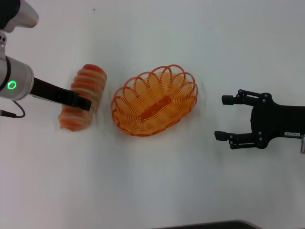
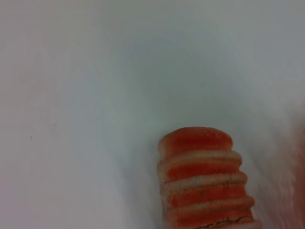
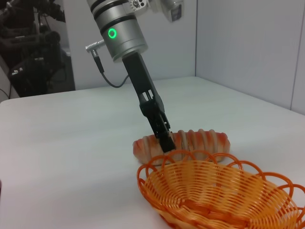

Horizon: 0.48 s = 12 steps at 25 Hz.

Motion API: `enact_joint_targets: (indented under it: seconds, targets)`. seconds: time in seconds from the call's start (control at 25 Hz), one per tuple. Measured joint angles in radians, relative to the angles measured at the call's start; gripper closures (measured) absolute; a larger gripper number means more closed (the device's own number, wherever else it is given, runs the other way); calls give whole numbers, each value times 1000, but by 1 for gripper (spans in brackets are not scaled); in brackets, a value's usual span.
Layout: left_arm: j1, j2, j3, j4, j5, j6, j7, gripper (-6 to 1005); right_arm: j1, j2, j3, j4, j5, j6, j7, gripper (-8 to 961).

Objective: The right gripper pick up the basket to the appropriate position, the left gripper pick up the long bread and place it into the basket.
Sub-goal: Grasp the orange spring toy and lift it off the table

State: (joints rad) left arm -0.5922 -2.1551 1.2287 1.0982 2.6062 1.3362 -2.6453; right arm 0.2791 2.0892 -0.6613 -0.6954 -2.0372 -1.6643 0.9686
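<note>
Head view: lying on the white table (image 1: pixel 157 191), just left of centre, the long bread (image 1: pixel 82 98), tilted with its upper end leaning toward the right. Reaching in from the left edge and pressing down across the loaf's middle, the left gripper (image 1: pixel 76 100); cannot tell whether its fingers are closed on the bread or merely against it. Sitting at centre frame, just right of the loaf and apart from it, the orange basket (image 1: pixel 155 100), upright and holding nothing. Hovering at the right edge, well apart from the basket, the right gripper (image 1: pixel 228 118), fingers spread wide and holding nothing, tips pointing toward the basket.

Left wrist view: filling the lower middle of the frame, one rounded end of the bread (image 2: pixel 202 179), orange crust banded with pale ridges, resting on the white table (image 2: pixel 86 109). Not showing the arm's own fingers.

Right wrist view: occupying the bottom right, the basket (image 3: pixel 219 191), its scalloped rim nearest the camera. Lying just behind it at mid-frame, the bread (image 3: pixel 183 145). Descending from the top centre onto the loaf's top, the left gripper (image 3: pixel 164 138), seen as one dark narrow tip touching the crust.
</note>
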Motion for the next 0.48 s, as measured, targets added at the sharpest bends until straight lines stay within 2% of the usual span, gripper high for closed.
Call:
enact_joint_targets:
  seconds: [0.48]
  targets:
    - [-1, 3, 0, 13, 0, 13, 3, 505, 4, 0, -12, 2, 0, 3, 1, 22]
